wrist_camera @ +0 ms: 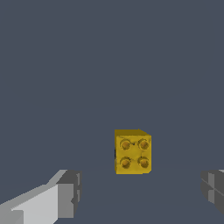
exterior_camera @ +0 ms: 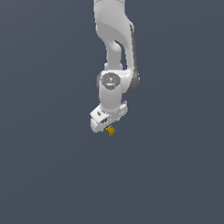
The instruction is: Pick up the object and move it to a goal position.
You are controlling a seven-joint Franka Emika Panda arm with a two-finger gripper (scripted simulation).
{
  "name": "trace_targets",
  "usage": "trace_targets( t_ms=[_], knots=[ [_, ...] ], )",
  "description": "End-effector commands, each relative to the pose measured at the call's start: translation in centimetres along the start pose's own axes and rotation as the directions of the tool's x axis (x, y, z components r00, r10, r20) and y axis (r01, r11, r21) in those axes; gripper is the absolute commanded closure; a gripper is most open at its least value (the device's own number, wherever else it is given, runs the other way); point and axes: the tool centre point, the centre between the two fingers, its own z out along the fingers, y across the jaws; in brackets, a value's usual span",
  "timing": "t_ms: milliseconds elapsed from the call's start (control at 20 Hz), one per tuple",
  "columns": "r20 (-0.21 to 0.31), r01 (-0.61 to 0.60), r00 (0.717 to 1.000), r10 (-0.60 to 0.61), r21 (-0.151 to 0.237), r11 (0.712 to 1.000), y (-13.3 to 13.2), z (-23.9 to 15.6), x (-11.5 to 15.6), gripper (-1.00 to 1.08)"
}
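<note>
The object, a tiny mustard-yellow block with round stud marks on its face, lies on the dark grey floor just below the white hand in the exterior view. In the wrist view the block sits between and a little beyond the two grey fingertips. My gripper is open, with the jaws set wide apart on either side of the block and not touching it. In the exterior view the fingers are hidden behind the white hand.
The white arm comes down from the top of the exterior view. A plain dark grey surface fills everything else in both views.
</note>
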Motion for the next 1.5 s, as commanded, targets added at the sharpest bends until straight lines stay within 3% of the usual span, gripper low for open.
trace_targets(
  t_ms=[0, 900, 950, 1450],
  knots=[
    [0.000, 0.000, 1.000, 0.000, 0.000, 1.000, 0.0, 0.0, 0.0, -0.92],
    [-0.001, 0.005, 1.000, -0.005, 0.000, 1.000, 0.0, 5.1, 0.0, -0.92],
    [-0.001, 0.005, 1.000, -0.005, 0.000, 1.000, 0.0, 5.1, 0.0, 1.08],
    [-0.001, 0.005, 1.000, -0.005, -0.001, 1.000, 0.0, 5.0, 0.0, 1.08]
  ],
)
